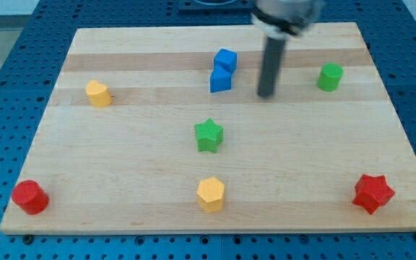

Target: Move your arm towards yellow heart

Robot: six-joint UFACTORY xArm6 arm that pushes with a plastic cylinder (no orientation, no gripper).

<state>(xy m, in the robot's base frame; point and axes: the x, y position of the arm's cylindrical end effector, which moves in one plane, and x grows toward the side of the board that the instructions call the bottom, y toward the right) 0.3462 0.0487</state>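
1. One wooden board (121, 180) carries everything, and my tip (266, 94) rests on it in the upper middle, toward the view's right.
2. My rod ends bare: no jaws, nothing held, nothing clenched (it can only shove), and right now it touches no block.
3. The two blue blocks (223, 71), a cube and a triangular one, stand just beside my tip on the view's left; the green block (330, 76) sits near it on the view's right.
4. The green star (209, 135) lies below my tip and left of it, near the board's middle.
5. Two yellow blocks compete for my attention. The one far to the view's left of my tip (98, 94), at about my tip's height, looks most like the yellow heart, though its shape is soft here. The other, the yellow hexagon-like block (211, 193), sits well below my tip.
6. The red star (373, 193) and the red cylinder (29, 197) occupy the bottom corners, well apart from me.
7. Risks, as I judge them: a straight run leftward would clip a blue block and drag it along; heading for the wrong yellow piece would miss the target altogether; overshooting would nudge the heart.
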